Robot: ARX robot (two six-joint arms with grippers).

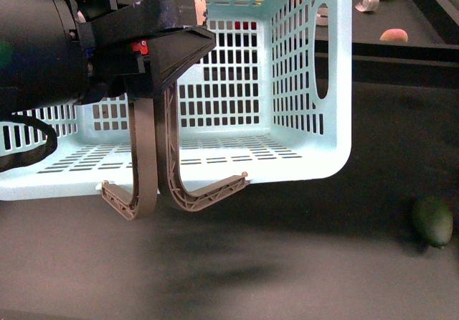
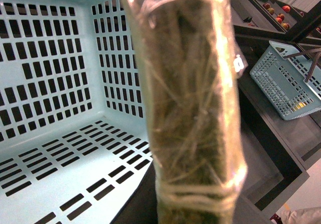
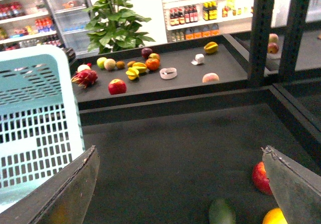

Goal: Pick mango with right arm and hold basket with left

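Ahead of the right gripper (image 3: 179,151), fingers (image 3: 296,189) spread wide, the mango (image 3: 275,217) lies on the surface, while the left gripper (image 1: 161,62) clamps the basket (image 1: 301,83).

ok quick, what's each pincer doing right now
left pincer: closed on the grey-brown handles of the pale turquoise plastic basket
right pincer: open, holding nothing

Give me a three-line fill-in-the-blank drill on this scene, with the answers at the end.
The right gripper has its jaws ___.
The apple near the mango is coloured ___.
The basket has ___ grey-brown handles.
Missing words: open; red; two.
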